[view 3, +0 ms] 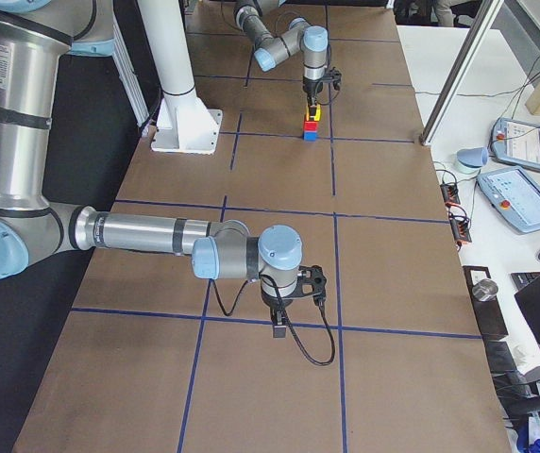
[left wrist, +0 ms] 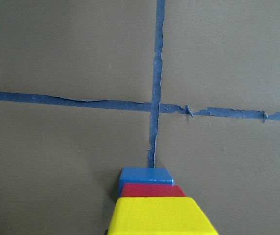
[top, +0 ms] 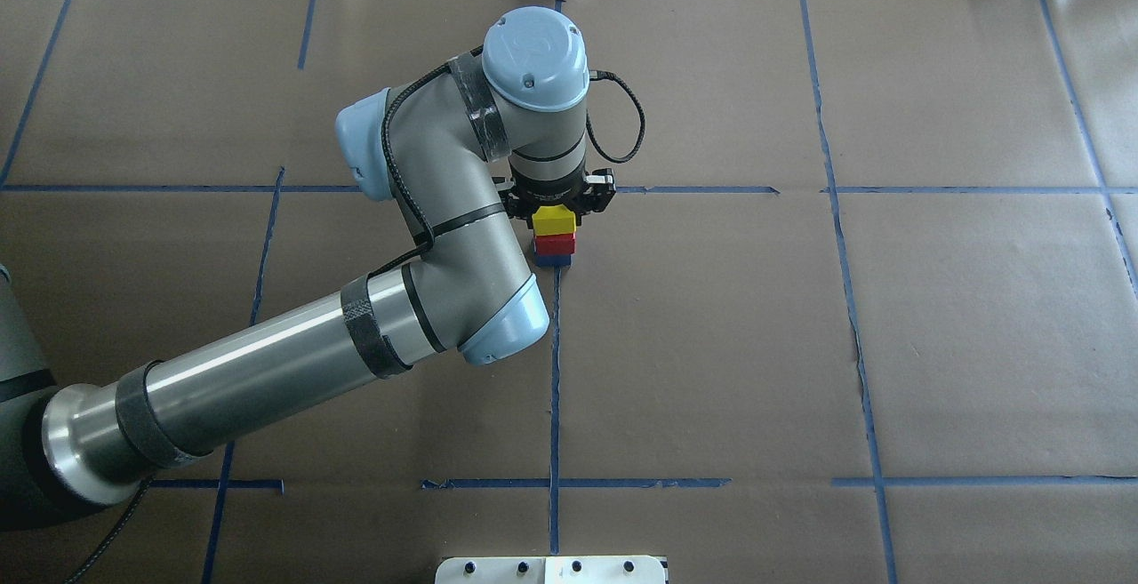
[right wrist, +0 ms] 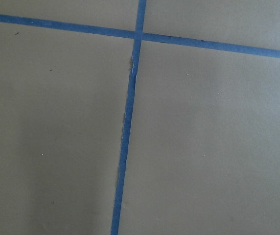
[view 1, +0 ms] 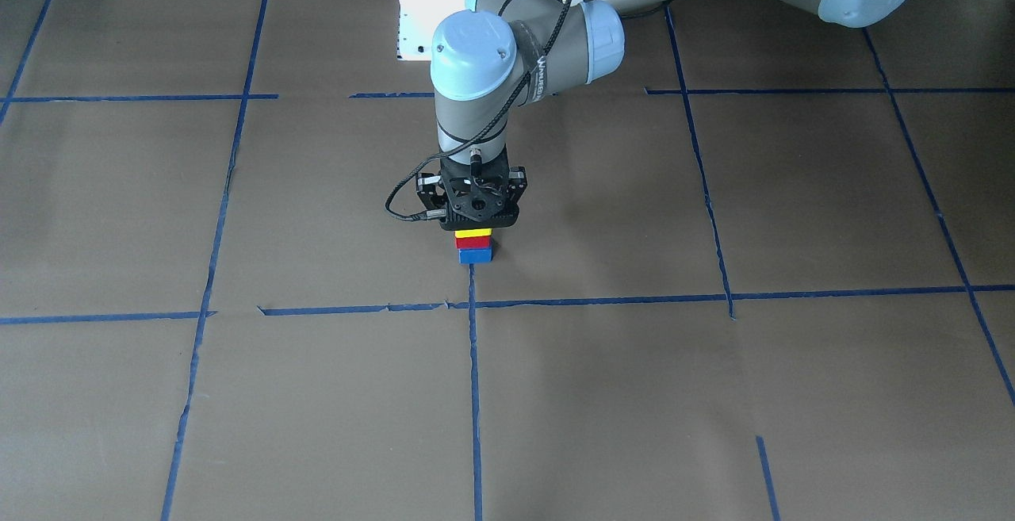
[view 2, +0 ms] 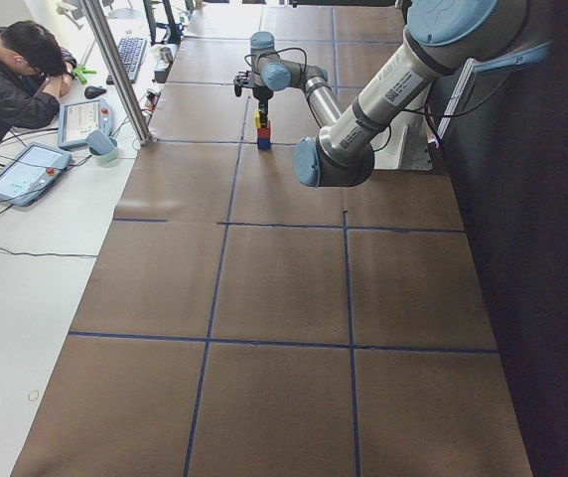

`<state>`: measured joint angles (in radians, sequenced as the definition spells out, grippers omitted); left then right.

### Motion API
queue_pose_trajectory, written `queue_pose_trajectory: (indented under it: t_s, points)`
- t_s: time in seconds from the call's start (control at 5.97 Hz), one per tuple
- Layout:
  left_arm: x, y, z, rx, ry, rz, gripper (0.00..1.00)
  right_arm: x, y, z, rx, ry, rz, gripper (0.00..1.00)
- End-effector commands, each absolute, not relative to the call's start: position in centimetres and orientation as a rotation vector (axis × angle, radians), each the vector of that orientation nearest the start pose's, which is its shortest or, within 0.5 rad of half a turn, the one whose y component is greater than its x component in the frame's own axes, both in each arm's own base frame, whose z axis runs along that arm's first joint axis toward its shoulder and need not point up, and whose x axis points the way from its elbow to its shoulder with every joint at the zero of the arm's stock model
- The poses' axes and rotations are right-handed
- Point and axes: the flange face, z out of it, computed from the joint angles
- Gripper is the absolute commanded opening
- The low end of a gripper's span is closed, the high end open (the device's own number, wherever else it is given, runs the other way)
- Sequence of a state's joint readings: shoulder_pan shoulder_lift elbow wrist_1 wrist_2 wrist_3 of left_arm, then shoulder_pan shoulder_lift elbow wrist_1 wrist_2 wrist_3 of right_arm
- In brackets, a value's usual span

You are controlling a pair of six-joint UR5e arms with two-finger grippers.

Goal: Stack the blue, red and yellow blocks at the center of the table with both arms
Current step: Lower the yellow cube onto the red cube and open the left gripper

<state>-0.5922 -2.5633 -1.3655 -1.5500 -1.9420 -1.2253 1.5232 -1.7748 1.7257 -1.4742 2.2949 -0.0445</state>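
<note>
Brown paper [view 1: 714, 394] covers the table, marked into squares by blue tape. Near its middle the three blocks form one upright stack: the blue block [view 1: 474, 255] on the paper, the red block [view 1: 473, 242] on top of it and the yellow block [view 1: 473, 232] on top of that, with their edges roughly in line. The base of the stack sits at the end of a tape line [view 1: 473, 362]. In the left wrist view a tape cross [left wrist: 154, 105] lies just beyond the stack.

The left gripper [view 1: 476, 221] points straight down directly over the stack, its black body close above the yellow block. Its fingers seem to reach down beside that block, but the body hides them from above. The wrist camera shows only the block tops. The jaws stand about half open, but I cannot tell whether they grip the yellow block.

The right gripper [view 3: 278, 326] hangs low over the paper well apart from the stack, towards the robot's right end of the table. It shows only in that side view, so I cannot tell its opening.
</note>
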Motion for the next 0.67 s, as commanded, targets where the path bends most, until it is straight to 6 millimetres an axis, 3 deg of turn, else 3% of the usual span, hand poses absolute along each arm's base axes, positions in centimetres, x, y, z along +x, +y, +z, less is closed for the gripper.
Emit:
queue_pose_trajectory:
  t_s: [0.0, 0.17, 0.5]
  points:
    - [58.3, -50.9, 11.2, 0.033, 0.839, -0.082, 1.0, 4.8, -41.1, 66.8, 0.044, -0.724, -0.105, 1.0]
    - [56.9, -50.7, 9.6, 0.055, 0.866, -0.075, 1.0, 4.8, -41.1, 66.8, 0.044, -0.724, -0.105, 1.0]
    - [50.8, -50.4, 6.7, 0.097, 0.872, -0.06, 1.0, 4.8, -41.1, 66.8, 0.044, -0.724, -0.105, 1.0]
